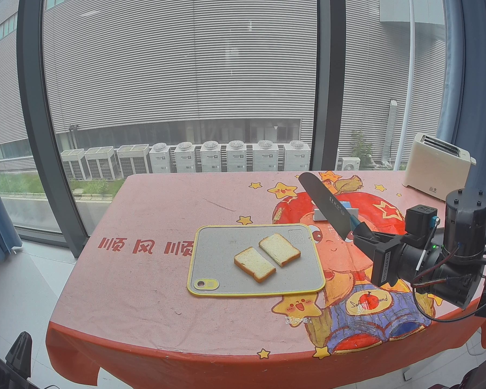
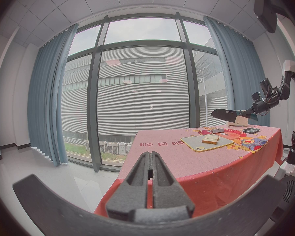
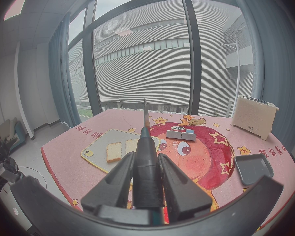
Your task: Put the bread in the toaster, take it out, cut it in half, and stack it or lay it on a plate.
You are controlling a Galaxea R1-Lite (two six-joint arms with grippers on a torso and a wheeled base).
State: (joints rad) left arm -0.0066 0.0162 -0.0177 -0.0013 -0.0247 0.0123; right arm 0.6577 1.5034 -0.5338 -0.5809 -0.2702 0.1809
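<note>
Right end effector (image 3: 146, 156) pinching knife (image 1: 329, 203) handle, blade tilted upward, left end effector (image 2: 150, 156) pressed together, empty

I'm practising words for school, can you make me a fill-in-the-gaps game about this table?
The right claw grips a ____.
____ bread pieces lie on the cutting board.
The toaster stands at the robot's far ____.
Missing words: knife, two, right.
</note>
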